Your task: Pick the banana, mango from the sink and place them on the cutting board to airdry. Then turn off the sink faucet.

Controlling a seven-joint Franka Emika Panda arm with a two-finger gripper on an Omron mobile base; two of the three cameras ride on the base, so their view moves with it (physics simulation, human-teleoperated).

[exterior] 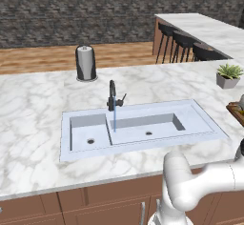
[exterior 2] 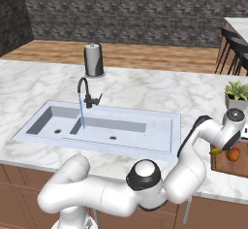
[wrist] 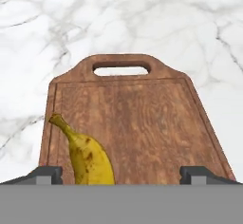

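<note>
Hand view: banana [wrist: 88, 157] lies on cutting board [wrist: 142, 123], long axis 11-to-5 o'clock, stem toward 11; gripper [wrist: 121, 174] spread wide, holding nothing.

The arm reaches far right, its gripper [wrist: 121, 174] pointing down, jaws spread wide apart.
</note>
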